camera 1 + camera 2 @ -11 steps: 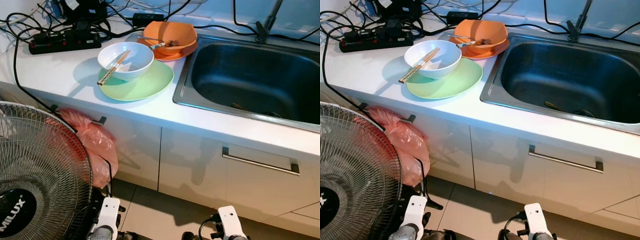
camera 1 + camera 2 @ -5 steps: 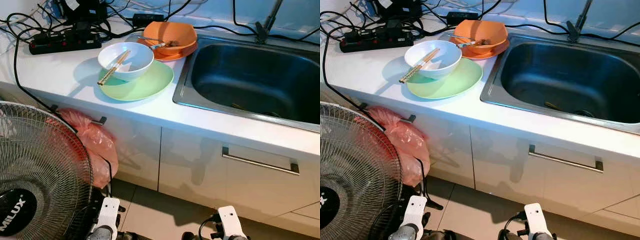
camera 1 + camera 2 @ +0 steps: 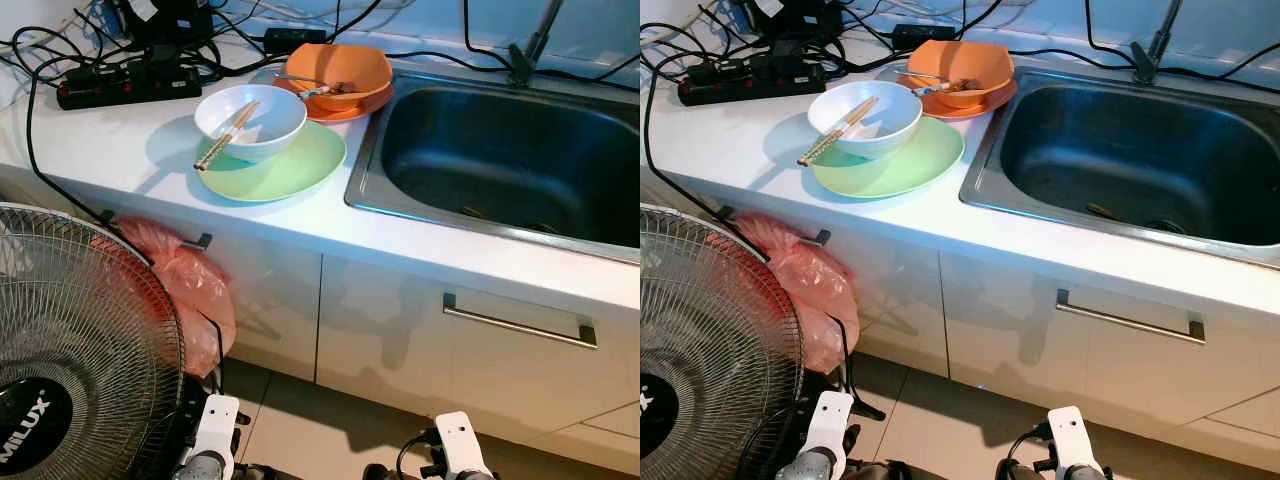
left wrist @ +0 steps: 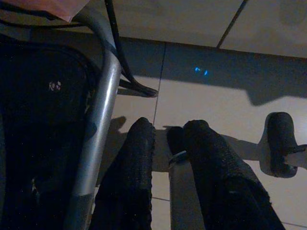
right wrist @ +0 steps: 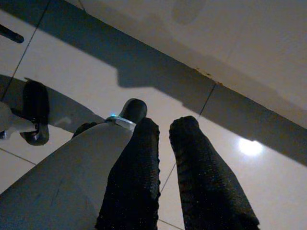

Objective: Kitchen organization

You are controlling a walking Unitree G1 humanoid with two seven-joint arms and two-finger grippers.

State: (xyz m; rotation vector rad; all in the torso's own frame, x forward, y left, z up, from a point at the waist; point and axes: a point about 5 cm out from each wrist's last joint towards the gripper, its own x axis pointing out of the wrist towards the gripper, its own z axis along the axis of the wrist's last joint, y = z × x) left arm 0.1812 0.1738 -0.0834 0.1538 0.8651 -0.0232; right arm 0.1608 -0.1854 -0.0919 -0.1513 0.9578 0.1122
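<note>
A: Where are the dishes?

B: On the white counter (image 3: 120,150), left of the steel sink (image 3: 500,150). White bowl (image 3: 251,120) sits on a green plate (image 3: 290,170), with chopsticks (image 3: 226,135) leaning in the bowl, tips out over its near-left rim. Behind it, an orange bowl (image 3: 340,65) on an orange plate (image 3: 345,108), touching the sink's edge. A spoon or similar utensil (image 3: 305,88) lies across that bowl; can't tell exactly what it is.

A: Anything in the sink?

B: Something small and yellowish near the drain (image 3: 1102,212), too small to identify. Faucet (image 3: 530,45) stands at the back rim.

A: Readable text?

B: Only the fan (image 3: 80,350) at lower left: hub label reads "MILUX", partly cut off by the frame edge. Nothing else legible.

A: Other clutter?

B: Black power strip (image 3: 130,82) and a tangle of black cables (image 3: 200,30) at the back of the counter. One cable drops over the front edge. Pink plastic bag (image 3: 190,290) hangs from a cabinet handle, just beside the fan grille. Drawer handle (image 3: 520,320) below the sink.

A: Grippers?

B: Both arms hang low over the tiled floor (image 3: 300,430). Left gripper (image 4: 168,139): fingers slightly apart, holding nothing, next to the fan's metal stand (image 4: 98,129). Right gripper (image 5: 163,132): narrow gap between fingers, also holding nothing, near the cabinet base.
</note>
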